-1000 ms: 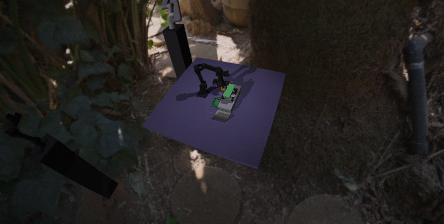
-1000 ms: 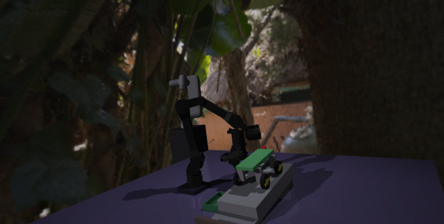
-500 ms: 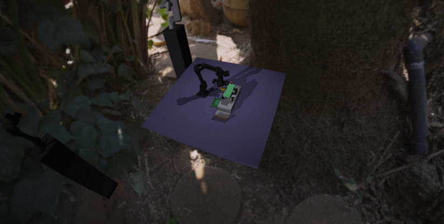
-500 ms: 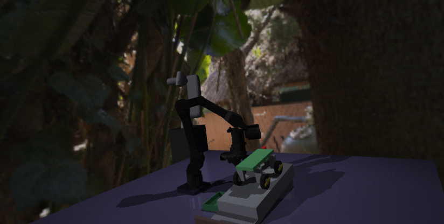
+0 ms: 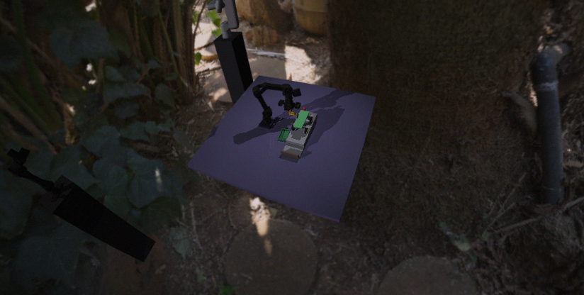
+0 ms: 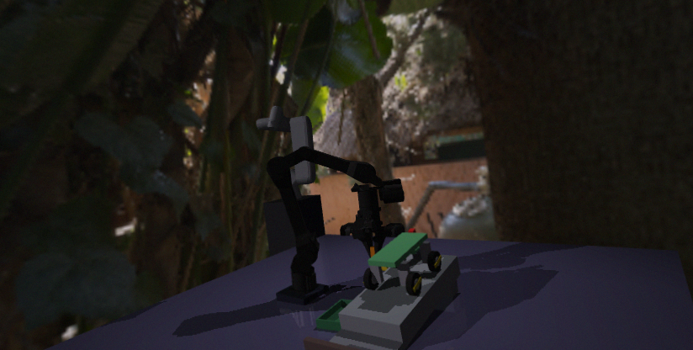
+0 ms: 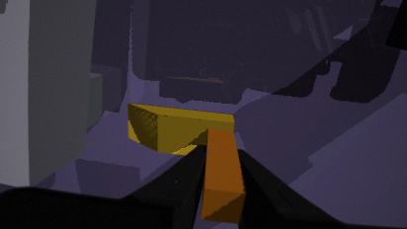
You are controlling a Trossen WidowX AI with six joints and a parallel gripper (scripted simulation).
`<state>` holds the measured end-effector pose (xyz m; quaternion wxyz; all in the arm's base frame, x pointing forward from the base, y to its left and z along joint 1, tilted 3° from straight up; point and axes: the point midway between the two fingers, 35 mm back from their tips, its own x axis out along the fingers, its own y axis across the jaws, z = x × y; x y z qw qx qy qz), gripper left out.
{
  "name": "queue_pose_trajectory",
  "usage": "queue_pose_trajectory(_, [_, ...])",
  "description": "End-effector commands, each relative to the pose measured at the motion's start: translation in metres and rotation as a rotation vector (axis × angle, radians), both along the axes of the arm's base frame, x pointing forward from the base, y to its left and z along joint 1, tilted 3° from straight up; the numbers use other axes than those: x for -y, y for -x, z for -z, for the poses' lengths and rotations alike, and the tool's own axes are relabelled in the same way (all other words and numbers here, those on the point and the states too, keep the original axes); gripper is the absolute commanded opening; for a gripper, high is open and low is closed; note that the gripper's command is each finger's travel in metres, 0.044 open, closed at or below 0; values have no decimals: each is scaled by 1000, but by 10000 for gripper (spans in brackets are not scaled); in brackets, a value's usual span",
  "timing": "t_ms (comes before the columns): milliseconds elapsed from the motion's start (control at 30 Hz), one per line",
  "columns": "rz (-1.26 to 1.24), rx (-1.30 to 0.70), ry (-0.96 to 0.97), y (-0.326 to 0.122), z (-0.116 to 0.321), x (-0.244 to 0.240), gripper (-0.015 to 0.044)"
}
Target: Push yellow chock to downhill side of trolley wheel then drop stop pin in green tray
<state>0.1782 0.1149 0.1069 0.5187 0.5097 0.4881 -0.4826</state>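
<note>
"Orange handle (image 5: 290,112) (image 6: 372,252) (image 7: 223,168) first: is it caught?"

"Yes, the fingers (image 5: 289,109) (image 6: 372,249) are pinching it, with the yellow chock (image 5: 293,113) (image 6: 383,268) (image 7: 190,132) beneath them, beside the ramp (image 5: 295,139) (image 6: 368,315) (image 7: 61,99)."

"Off the desk (image 5: 244,162) (image 6: 509,289) (image 7: 366,143)?"

"It looks raised, though the dim views don't quite settle that."

"So what counts as done?"

"Only the grasp, I'd say. The chock isn't on the ramp, so no wheel is blocked by it."

"And the trolley (image 5: 300,118) (image 6: 397,249)?"

"Standing on the ramp, with the red-headed stop pin (image 5: 304,108) (image 6: 411,230) at its uphill end. I take the pin to be the only thing holding it."

"Then what's left?"

"Nearly everything: carry the chock over, press it gently against a wheel's downhill side, let go, and only then pull the pin straight out."

"Then into the green tray (image 5: 279,137) (image 6: 327,324)?"

"Yes, that sits beside the ramp, lower down. Last of all, back away with the fingers spread, and the trolley must not have rolled"
</note>
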Motion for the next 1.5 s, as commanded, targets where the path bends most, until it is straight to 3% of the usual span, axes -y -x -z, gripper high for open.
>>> queue_pose_trajectory(0, [6,16,-6,0,-15,0,0])
queue_pose_trajectory(933, [6,16,-7,1,-97,-1,0])
queue_pose_trajectory(1200, [0,16,-6,1,-99,-1,0])
queue_pose_trajectory(1467, [-241,15,9,1,-99,-1,0])
